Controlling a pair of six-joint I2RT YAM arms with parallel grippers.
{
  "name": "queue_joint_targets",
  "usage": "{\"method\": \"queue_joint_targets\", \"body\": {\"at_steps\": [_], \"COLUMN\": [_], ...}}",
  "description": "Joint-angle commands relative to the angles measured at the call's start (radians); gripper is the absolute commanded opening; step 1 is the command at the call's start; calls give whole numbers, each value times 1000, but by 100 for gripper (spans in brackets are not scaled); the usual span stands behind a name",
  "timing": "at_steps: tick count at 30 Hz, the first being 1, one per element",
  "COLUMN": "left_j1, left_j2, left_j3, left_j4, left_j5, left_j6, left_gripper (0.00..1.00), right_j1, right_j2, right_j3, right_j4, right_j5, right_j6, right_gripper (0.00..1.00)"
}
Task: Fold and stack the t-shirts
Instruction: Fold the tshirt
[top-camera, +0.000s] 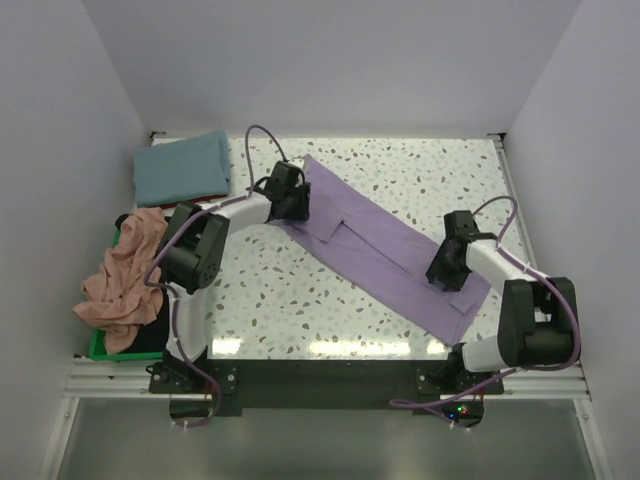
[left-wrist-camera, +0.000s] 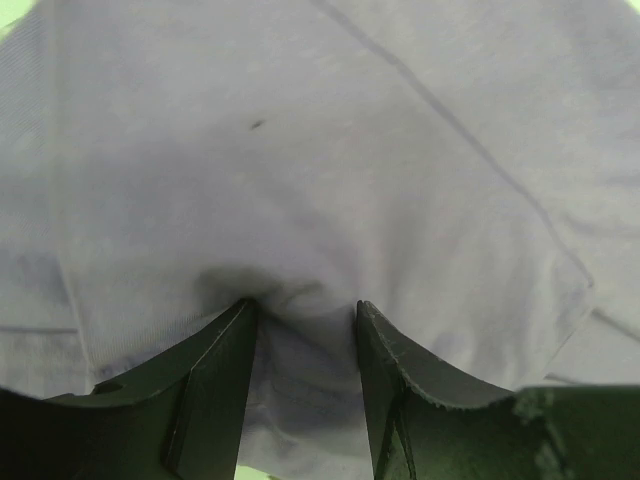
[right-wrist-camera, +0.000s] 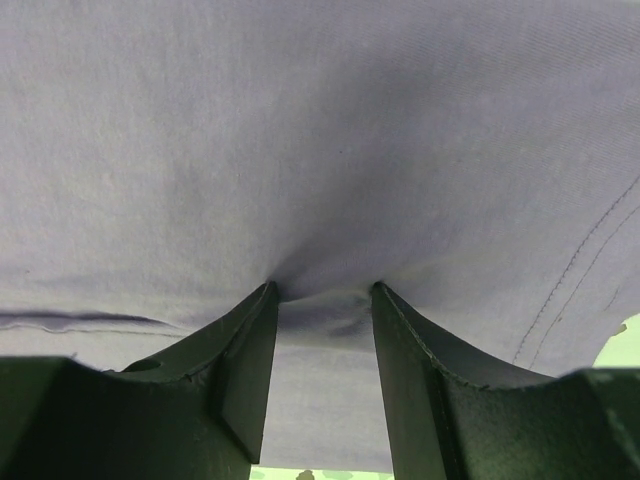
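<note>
Lavender t-shirt (top-camera: 385, 250) lies in a long band between both pincers; left pincer (left-wrist-camera: 305, 315) is part open on a bunched fold of it, right pincer (right-wrist-camera: 322, 292) likewise; best lift both ends level and taut. Behind the left arm, the green bin (top-camera: 100, 345) holds the crumpled salmon shirt (top-camera: 125, 280); the folded teal shirt (top-camera: 183, 168) rests on the bench (top-camera: 420, 170).

A green bin (top-camera: 97, 347) sits at the left edge of a white speckled table (top-camera: 400, 180), between pale walls (top-camera: 60, 150).
</note>
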Motion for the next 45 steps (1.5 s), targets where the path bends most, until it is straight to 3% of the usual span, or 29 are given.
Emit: {"method": "queue_joint_targets", "body": {"at_steps": [1,10,19,30,38,45], "left_j1": [61,108,136,147,148,148], "left_j2": [64,50,217,412,470,515], "left_j3": [-1,-10,230,493,596,651], "left_j4": [-161,-164,-234,-292,-271,-234], "left_j5": [27,65,58,41,39,71], "left_j6": [76,122,140,214,295,343], "left_gripper": [50,50,50,50,51,52], "right_j1": [6,136,248,493,716,900], "right_j2": [-5,-1,-18,-24,45,227], "right_j3": [-34,-94,-137,-157,-61,88], "right_j4": [-41,-6,-4,-12,-4,23], "right_j5": [13,1,-20,-68,-79,-102], "right_j6": [29,138,218,376,503,563], "right_gripper": [47,46,46,46,46,46]}}
